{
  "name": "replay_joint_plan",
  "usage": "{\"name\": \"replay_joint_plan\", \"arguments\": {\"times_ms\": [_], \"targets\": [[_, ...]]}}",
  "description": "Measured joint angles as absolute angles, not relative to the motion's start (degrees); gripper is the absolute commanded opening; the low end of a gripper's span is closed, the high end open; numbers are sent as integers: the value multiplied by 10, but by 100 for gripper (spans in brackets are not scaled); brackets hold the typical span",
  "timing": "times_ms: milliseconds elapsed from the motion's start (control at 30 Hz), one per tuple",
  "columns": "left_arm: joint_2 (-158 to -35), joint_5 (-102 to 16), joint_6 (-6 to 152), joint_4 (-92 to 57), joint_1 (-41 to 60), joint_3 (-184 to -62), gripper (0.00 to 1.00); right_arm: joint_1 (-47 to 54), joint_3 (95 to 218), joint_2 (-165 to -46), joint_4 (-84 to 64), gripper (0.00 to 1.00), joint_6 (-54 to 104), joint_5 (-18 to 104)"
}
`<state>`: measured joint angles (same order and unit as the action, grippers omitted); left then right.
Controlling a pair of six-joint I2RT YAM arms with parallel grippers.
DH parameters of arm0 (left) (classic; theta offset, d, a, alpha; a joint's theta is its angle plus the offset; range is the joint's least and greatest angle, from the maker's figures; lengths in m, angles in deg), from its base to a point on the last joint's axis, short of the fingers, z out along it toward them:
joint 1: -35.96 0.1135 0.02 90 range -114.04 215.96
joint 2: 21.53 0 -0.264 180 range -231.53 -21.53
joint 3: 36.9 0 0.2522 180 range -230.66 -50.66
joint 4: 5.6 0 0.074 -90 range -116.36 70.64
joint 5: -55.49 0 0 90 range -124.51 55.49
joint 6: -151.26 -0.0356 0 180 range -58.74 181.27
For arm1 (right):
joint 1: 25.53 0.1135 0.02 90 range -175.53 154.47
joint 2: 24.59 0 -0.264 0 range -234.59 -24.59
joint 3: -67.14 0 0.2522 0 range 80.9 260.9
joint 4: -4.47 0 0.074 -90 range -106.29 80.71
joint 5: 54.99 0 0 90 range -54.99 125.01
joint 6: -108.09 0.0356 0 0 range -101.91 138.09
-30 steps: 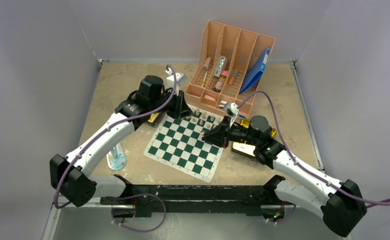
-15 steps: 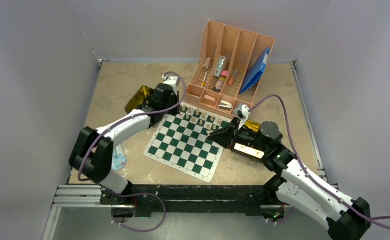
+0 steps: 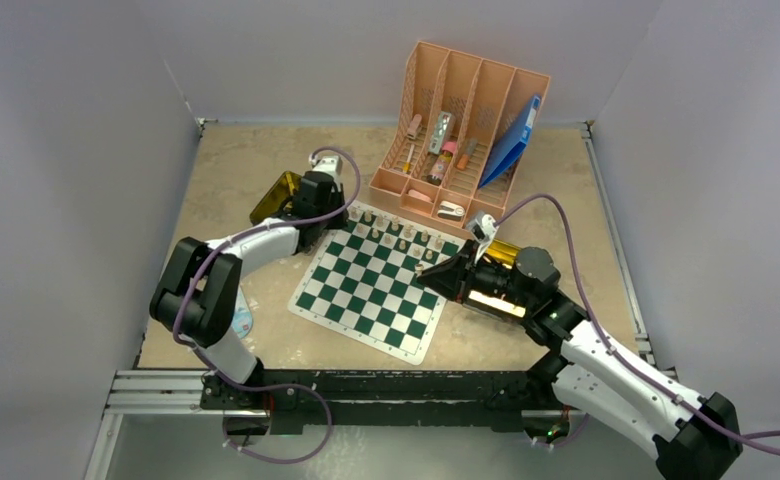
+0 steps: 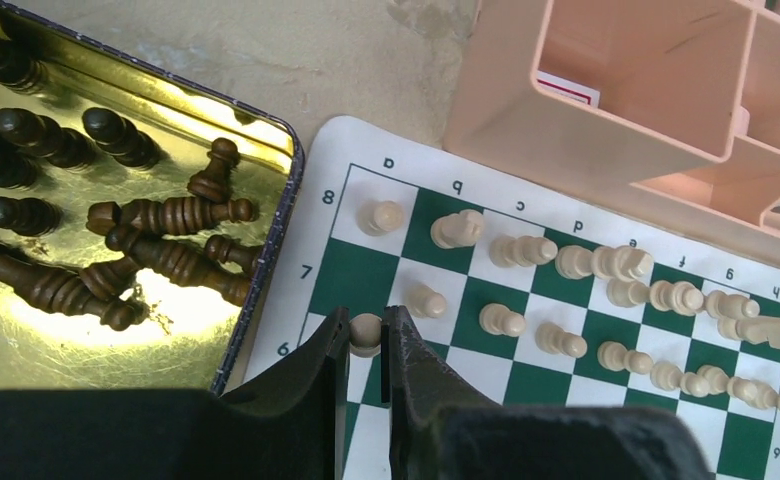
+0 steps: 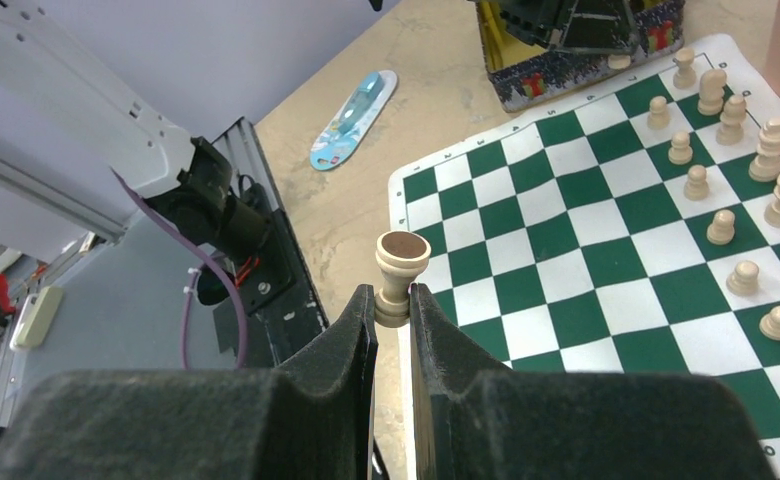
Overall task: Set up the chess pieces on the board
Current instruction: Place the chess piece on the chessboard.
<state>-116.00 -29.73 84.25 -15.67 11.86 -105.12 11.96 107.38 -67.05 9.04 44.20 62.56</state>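
In the top view, locate the flat green-and-white checked mat board at mid-table, with pale tan chess pieces lined along its two far rows. Note the left gripper at the board's far left corner, beside a shiny gold rectangular tin, and the right gripper at the board's right edge, on the near side of a peach plastic desk organiser. In the left wrist view, confirm jaws closed on a pale tan pawn over the a-file, just short of the vacant green a7 square; contact with the mat: cannot tell. Observe dark brown pieces lying unplaced in the tin. In the right wrist view, confirm jaws clamped on the upper part of a pale tan inverted piece, base pointing away from the fingers, apparently clear of the mat. Judged step: completing the pale pawn row. Next: lower and release squarely on a7 without nudging the b7 pawn; turn the inverted piece upright before seating.
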Motion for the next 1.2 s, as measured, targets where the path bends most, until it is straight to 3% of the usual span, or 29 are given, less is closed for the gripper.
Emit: {"name": "replay_joint_plan", "arguments": {"times_ms": [1200], "targets": [[-1236,-324,787,-90,127,-1037,0,120,1074,-684,90,0,461,580]]}}
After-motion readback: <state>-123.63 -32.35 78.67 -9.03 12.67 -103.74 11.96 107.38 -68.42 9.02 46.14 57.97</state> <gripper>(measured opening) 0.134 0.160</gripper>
